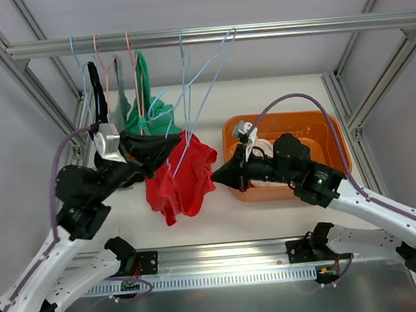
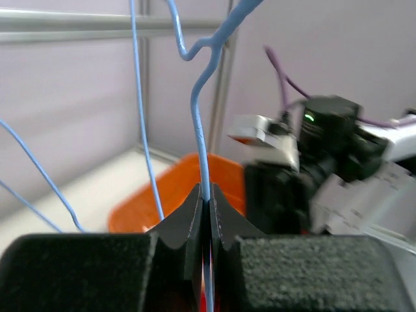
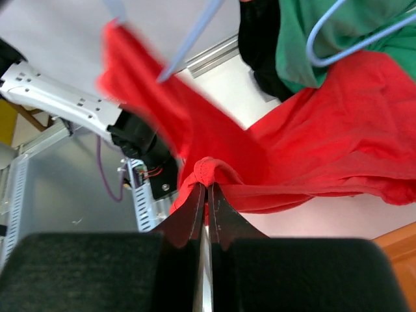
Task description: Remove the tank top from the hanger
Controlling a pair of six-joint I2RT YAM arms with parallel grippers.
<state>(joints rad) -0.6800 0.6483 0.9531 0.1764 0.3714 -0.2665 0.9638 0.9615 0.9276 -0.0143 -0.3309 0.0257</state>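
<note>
The red tank top (image 1: 182,175) hangs in a bunched mass below the metal rail (image 1: 269,29), over the white table (image 1: 276,94), between the two arms and just left of the orange bin (image 1: 336,132). It is draped on a blue wire hanger (image 2: 199,130) whose thin wires run up toward the rail. The left gripper (image 2: 207,198) reaches in from the left at the top edge of the red cloth, and its wrist view shows the two black fingers pressed together on the hanger's wire, which rises straight out of them and kinks near the top. The right gripper (image 3: 208,192) comes in from the side of the bin, at the right edge of the tank top. Its fingers are pinched tight on a small fold of the red fabric, which humps up over their tips, and the rest of the cloth stretches away above and to the right. Behind the red cloth hang a green garment (image 1: 154,117) and, further left, a black garment (image 1: 96,86), each on its own hanger on the rail, with another blue wire loop lying against the green one. Something white (image 1: 261,151) lies in the bin, partly hidden by the right arm.
</note>
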